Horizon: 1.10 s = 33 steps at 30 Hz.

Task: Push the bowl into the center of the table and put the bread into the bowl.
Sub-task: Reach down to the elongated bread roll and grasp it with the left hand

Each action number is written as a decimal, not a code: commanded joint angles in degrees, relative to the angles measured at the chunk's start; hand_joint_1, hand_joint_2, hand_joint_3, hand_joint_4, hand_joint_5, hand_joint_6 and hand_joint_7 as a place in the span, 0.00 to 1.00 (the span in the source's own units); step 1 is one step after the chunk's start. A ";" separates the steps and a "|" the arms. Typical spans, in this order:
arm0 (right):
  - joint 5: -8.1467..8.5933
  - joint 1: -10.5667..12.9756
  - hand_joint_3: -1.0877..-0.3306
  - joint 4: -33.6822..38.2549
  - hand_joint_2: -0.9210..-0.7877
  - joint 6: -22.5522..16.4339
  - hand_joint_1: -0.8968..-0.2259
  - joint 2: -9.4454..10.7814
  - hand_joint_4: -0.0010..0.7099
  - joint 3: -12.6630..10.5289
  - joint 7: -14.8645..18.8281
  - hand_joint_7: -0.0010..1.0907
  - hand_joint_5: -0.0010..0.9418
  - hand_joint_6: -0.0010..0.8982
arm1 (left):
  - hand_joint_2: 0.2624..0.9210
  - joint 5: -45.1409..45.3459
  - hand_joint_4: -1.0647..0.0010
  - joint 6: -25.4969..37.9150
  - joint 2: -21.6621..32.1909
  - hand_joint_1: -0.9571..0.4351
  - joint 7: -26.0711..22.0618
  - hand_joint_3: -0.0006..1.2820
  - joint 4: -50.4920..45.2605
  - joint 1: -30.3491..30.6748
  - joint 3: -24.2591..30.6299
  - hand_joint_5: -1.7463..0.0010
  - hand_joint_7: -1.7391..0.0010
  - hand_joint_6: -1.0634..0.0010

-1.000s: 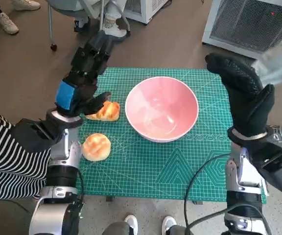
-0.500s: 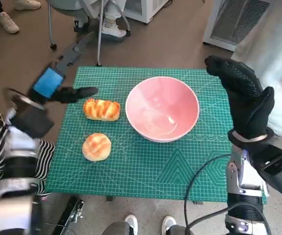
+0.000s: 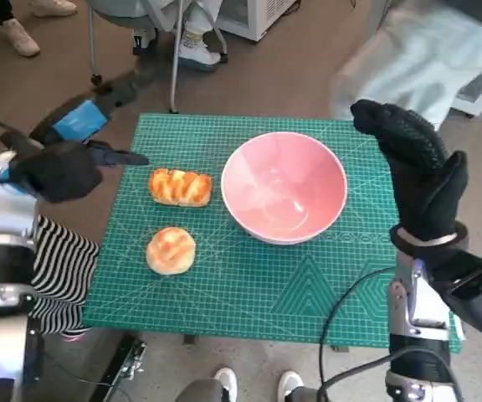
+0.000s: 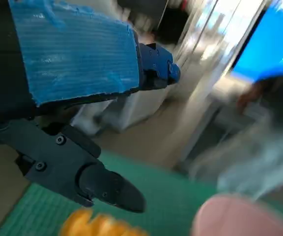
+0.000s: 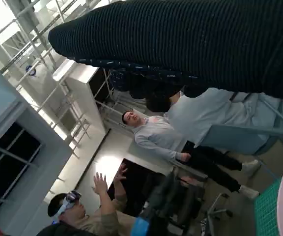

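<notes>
Bowl (image 3: pixel 284 186): pink, upright on the green cutting mat (image 3: pixel 249 285), near the mat's middle, nothing inside. Long bread (image 3: pixel 180 186) lies just beside the bowl on the left-arm side, apart from it; round bread (image 3: pixel 171 249) lies nearer the robot than the long bread. Left hand (image 3: pixel 78 126), blurred, hovers beyond the long bread at the mat's edge, fingers spread, grasping nothing. Right hand (image 3: pixel 417 172) stands raised beside the bowl's opposite side, released, fingers extended.

A green gridded mat (image 3: pixel 258 285) covers the surface; on it sit a pink bowl (image 3: pixel 284 186), an oblong bread (image 3: pixel 180 187) and a round bun (image 3: pixel 171 250).
</notes>
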 commanded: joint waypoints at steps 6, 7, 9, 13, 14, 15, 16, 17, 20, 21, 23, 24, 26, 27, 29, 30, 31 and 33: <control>-0.47 2.10 0.55 -1.28 0.00 1.83 0.21 0.22 0.25 0.20 -1.23 0.28 0.00 0.21 | 0.70 3.65 0.91 6.41 -2.86 0.73 -1.97 0.00 6.70 -5.37 -5.87 1.00 0.99 0.77; -0.39 2.14 0.55 -1.33 0.00 1.89 0.21 0.21 0.25 0.19 -1.22 0.28 0.00 0.21 | 0.69 3.94 0.90 6.71 -3.18 0.72 -1.83 0.00 7.45 -5.74 -6.41 1.00 0.99 0.77; -0.34 2.32 0.55 -1.52 0.00 1.89 0.21 0.22 0.25 0.19 -1.26 0.28 0.00 0.21 | 0.69 4.57 0.90 7.34 -3.81 0.71 -1.55 0.00 8.81 -6.38 -7.43 1.00 0.99 0.77; -0.48 2.47 0.55 -1.57 0.00 1.70 0.21 0.30 0.25 0.17 -1.36 0.28 0.00 0.20 | 0.69 6.44 0.90 8.89 -5.53 0.68 -0.50 0.00 12.44 -8.03 -9.64 1.00 0.99 0.76; -0.47 2.63 0.55 -1.69 0.00 1.64 0.22 0.28 0.25 0.16 -1.34 0.28 0.00 0.20 | 0.69 7.06 0.90 9.53 -6.19 0.66 -0.11 0.00 13.59 -8.49 -10.38 1.00 0.99 0.76; -0.46 2.75 0.55 -1.78 0.00 1.60 0.23 0.26 0.25 0.14 -1.33 0.28 0.00 0.20 | 0.69 7.42 0.90 9.91 -6.60 0.64 0.16 0.00 14.39 -8.81 -10.88 1.00 0.99 0.76; -0.46 2.83 0.55 -1.85 0.00 1.59 0.23 0.25 0.25 0.14 -1.32 0.29 0.00 0.20 | 0.69 7.65 0.90 10.11 -6.88 0.64 0.37 0.00 15.03 -9.09 -11.22 1.00 0.99 0.76; -0.47 2.94 0.54 -1.97 0.00 1.59 0.23 0.23 0.25 0.13 -1.33 0.29 0.00 0.20 | 0.69 8.02 0.90 10.38 -7.25 0.63 0.65 0.00 15.73 -9.35 -11.66 1.00 0.99 0.76; -0.74 3.21 0.53 -2.25 0.00 1.51 0.25 0.17 0.26 0.09 -1.52 0.29 0.00 0.20 | 0.69 9.80 0.90 11.81 -8.65 0.60 1.86 0.00 18.00 -10.28 -13.69 1.00 1.00 0.76; -0.84 3.30 0.53 -2.31 0.00 1.46 0.25 0.16 0.26 0.09 -1.58 0.29 0.00 0.20 | 0.69 10.35 0.90 12.29 -9.10 0.60 2.26 0.00 18.71 -10.55 -14.29 1.00 1.00 0.76; -1.01 3.49 0.52 -2.48 0.00 1.39 0.26 0.11 0.26 0.09 -1.70 0.29 0.00 0.19 | 0.69 11.29 0.89 13.29 -10.10 0.58 2.83 0.00 20.04 -11.03 -15.33 1.00 1.00 0.76; -1.05 3.55 0.51 -2.54 0.00 1.38 0.26 0.10 0.26 0.10 -1.74 0.29 0.00 0.19 | 0.69 11.50 0.89 13.53 -10.36 0.58 3.02 0.00 20.47 -11.20 -15.65 1.00 1.00 0.76; -1.14 3.72 0.51 -2.82 0.00 1.45 0.27 0.04 0.26 0.08 -1.90 0.29 0.00 0.18 | 0.69 12.32 0.89 14.44 -11.41 0.57 3.58 0.00 21.86 -11.48 -16.56 1.00 1.00 0.76; -1.18 3.79 0.50 -2.94 0.00 1.49 0.27 0.03 0.26 0.08 -1.97 0.29 0.00 0.18 | 0.69 12.63 0.89 14.79 -11.82 0.57 3.82 0.00 22.43 -11.58 -16.90 1.00 1.00 0.76; -1.22 3.88 0.50 -3.09 0.00 1.55 0.27 -0.02 0.25 0.09 -2.09 0.29 0.00 0.17 | 0.69 13.02 0.89 15.19 -12.36 0.57 4.20 0.00 23.25 -11.68 -17.51 1.00 1.00 0.76; -1.19 3.94 0.50 -3.11 0.00 1.59 0.27 -0.07 0.25 0.06 -2.12 0.29 0.00 0.17 | 0.69 13.57 0.89 15.50 -12.81 0.57 4.53 0.00 23.73 -11.62 -18.15 1.00 1.00 0.77; -1.17 3.98 0.50 -3.15 0.00 1.63 0.27 -0.11 0.25 0.04 -2.15 0.30 0.00 0.17 | 0.69 13.99 0.89 15.71 -13.14 0.57 4.78 0.00 24.11 -11.58 -18.60 1.00 1.00 0.77; -1.16 4.04 0.50 -3.21 0.00 1.68 0.27 -0.14 0.25 0.04 -2.19 0.30 0.00 0.17 | 0.69 14.37 0.89 15.88 -13.45 0.57 5.07 0.00 24.57 -11.62 -19.04 1.00 1.00 0.77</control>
